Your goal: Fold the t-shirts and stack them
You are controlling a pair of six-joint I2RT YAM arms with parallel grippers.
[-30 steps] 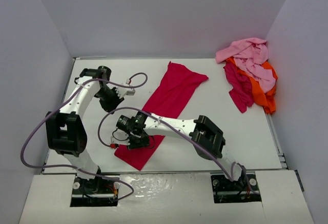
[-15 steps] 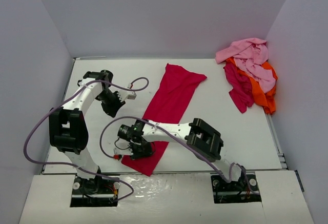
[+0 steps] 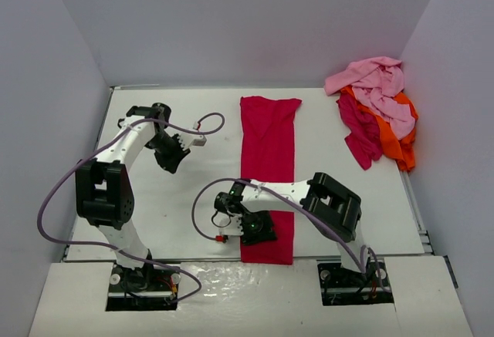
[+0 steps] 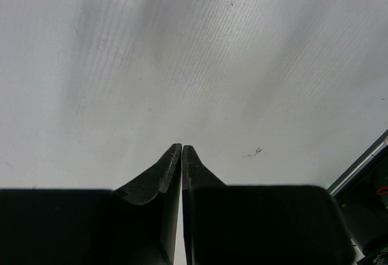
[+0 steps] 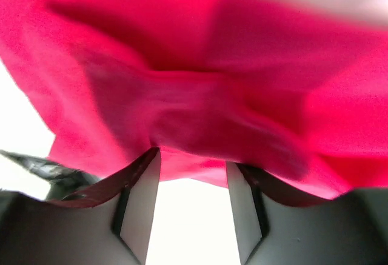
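Observation:
The crimson-red t-shirt (image 3: pixel 268 144) lies as a long narrow strip running straight from the back of the table to the front edge. My right gripper (image 3: pixel 258 233) is low over its near end. In the right wrist view, my right gripper (image 5: pixel 193 156) has its jaws well apart, and the red cloth (image 5: pixel 200 83) lies across the fingertips with bare white table showing between them. My left gripper (image 3: pixel 171 161) hovers over bare table left of the shirt. The left wrist view shows my left gripper (image 4: pixel 182 148) shut on nothing. More t-shirts are piled at the back right: light pink (image 3: pixel 374 79), orange (image 3: pixel 397 140) and dark magenta (image 3: pixel 359 133).
Grey walls enclose the table on the left, back and right. A purple cable (image 3: pixel 202 127) loops from the left arm, and another trails from the right arm near the front edge (image 3: pixel 202 217).
The right arm has dragged the shirt's near end to the right, so the slanted strip now lies straight. Its jaws have parted. The left arm has barely moved.

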